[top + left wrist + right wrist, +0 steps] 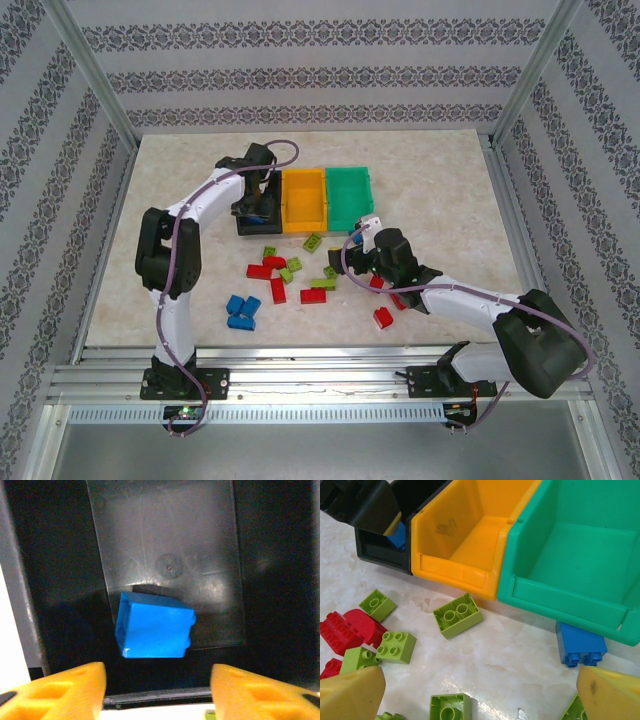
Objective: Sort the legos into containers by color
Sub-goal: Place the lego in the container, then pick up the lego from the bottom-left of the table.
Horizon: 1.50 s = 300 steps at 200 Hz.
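My left gripper [158,690] hangs open over the black bin [170,545]. A blue lego [154,625] sits tilted inside the bin, clear of both fingers. The orange-yellow bin [303,200] and the green bin [349,197] stand in a row to the black bin's right, both with nothing in them. Just in front of the green bin, my right gripper [480,690] is open above the table. It holds nothing. A blue lego [580,644] lies against the green bin's front. Lime legos [457,615] and red legos [350,630] are scattered in front of the bins.
A cluster of three blue legos [242,310] lies near the left arm. A red lego [383,318] lies below the right forearm. Metal frame posts and patterned walls enclose the marble tabletop [450,190], which is bare at the right and back.
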### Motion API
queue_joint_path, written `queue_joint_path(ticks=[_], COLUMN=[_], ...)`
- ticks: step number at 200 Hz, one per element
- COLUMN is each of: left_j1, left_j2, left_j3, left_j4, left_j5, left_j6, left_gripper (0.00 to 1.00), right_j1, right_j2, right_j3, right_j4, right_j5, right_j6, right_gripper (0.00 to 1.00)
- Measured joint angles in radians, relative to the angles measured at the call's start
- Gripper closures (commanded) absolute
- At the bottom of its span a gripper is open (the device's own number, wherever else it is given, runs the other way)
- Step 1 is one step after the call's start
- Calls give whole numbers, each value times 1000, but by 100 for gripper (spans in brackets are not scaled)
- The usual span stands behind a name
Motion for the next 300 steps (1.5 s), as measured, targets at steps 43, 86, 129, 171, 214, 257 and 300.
queue_joint_path(ticks=[43,86,129,171,214,257,300], left_j1=[0,-3,-15,-50,-75,-81,-81], left_j2=[-161,-378,-554,-679,-685,-560,-514], left_j3=[-70,-219,-493,-706,-802,-802,-801], left_j4=[68,91,-15,-135,-154,-124,-97], left_j5=[64,131,174,214,230,247,243], left_j6=[-17,-53,-109,-228,-320,-339,-335], left_gripper=[35,32,30,30,36,40,53], right_j1=[0,0,0,0,0,0,0], right_j2=[5,5,18,40,61,61,61], right_j3=[0,0,0,6,18,18,18], right_j4=[0,0,0,0,0,0,0], right_j5=[0,0,-1,-2,-13,-15,-15], right_j6=[0,0,0,1,3,4,3], right_gripper=[2,2,2,2,2,2,2])
